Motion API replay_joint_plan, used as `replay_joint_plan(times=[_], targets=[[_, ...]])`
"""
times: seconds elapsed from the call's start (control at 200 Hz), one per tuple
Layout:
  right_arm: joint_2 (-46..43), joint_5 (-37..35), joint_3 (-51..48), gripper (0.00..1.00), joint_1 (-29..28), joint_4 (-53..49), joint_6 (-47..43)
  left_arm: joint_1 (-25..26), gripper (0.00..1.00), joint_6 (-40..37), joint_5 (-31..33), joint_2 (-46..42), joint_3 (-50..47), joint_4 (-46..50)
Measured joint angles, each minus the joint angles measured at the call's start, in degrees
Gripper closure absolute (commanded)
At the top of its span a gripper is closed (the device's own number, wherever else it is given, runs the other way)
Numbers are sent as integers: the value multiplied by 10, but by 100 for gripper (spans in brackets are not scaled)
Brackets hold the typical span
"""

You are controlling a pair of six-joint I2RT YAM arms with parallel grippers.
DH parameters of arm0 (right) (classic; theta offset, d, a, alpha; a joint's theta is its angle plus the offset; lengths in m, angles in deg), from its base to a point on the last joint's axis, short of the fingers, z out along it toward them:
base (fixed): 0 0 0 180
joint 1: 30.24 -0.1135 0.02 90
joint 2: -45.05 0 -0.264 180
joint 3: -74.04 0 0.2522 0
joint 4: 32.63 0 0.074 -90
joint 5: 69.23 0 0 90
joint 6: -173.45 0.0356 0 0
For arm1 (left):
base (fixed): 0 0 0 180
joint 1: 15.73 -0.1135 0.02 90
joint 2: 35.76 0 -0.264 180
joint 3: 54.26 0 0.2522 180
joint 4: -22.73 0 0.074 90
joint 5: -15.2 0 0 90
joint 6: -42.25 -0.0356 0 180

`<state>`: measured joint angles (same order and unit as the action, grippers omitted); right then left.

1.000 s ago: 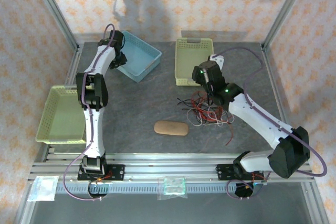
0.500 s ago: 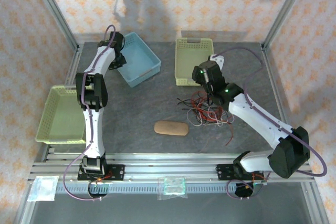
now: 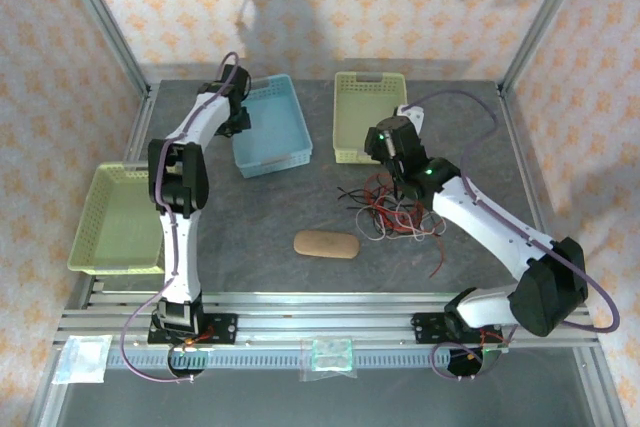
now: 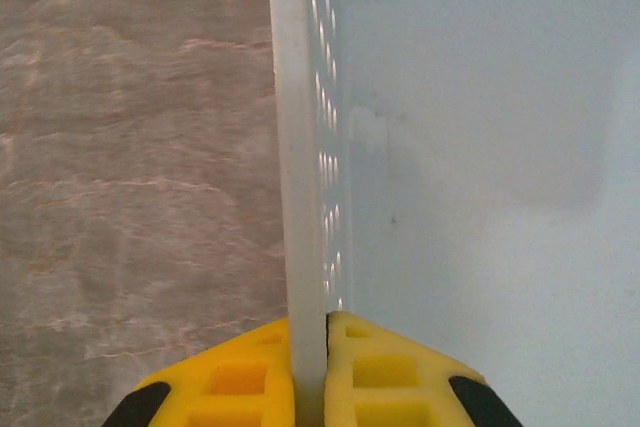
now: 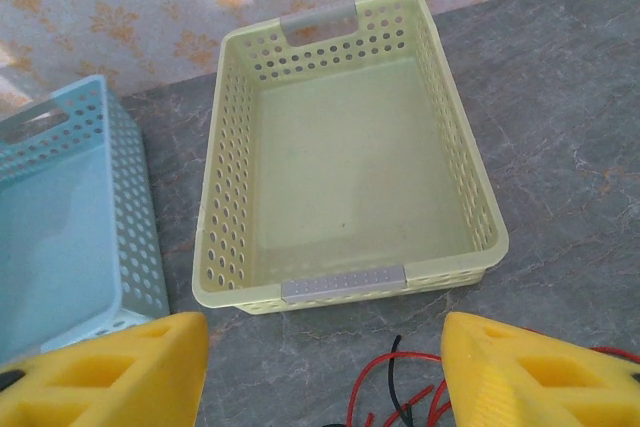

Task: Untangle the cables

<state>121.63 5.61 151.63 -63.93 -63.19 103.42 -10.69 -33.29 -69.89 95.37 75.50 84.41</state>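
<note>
My left pincer [image 4: 308,347] is pressed together on the side wall of the blue basket [image 4: 300,147]. One yellow finger is outside, on the side of the grey table [image 4: 130,147], and the other is inside the basket, toward the far left of the table. My right pincer [image 5: 325,342] is spread wide and pinches nothing. It hangs by the near edge of the yellow basket [image 5: 345,167], which stands just beside the blue one. The cables [image 3: 395,209] lie in one tangled heap of red, black and pale strands, right of the table's middle, under my right wrist and just on the near side of the yellow basket. One red strand trails off toward the near right. From my right wrist a few red and black ends show low between my fingers. A tan pad [image 3: 326,244] lies near the heap, to its left, and the two do not touch.
</note>
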Motion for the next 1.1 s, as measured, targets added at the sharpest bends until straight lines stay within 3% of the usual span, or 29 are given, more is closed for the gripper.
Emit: replay_joint_plan(times=[0.245, 0.786, 1.101], targets=[[-1, 19, 0, 37, 29, -1, -21, 43, 92, -31, -33, 16, 72, -7], [-9, 43, 0, 37, 35, -5, -23, 42, 91, -40, -123, 90, 145, -10], [-17, 47, -12, 37, 35, -9, -21, 46, 85, 11, -203, 102, 152, -27]])
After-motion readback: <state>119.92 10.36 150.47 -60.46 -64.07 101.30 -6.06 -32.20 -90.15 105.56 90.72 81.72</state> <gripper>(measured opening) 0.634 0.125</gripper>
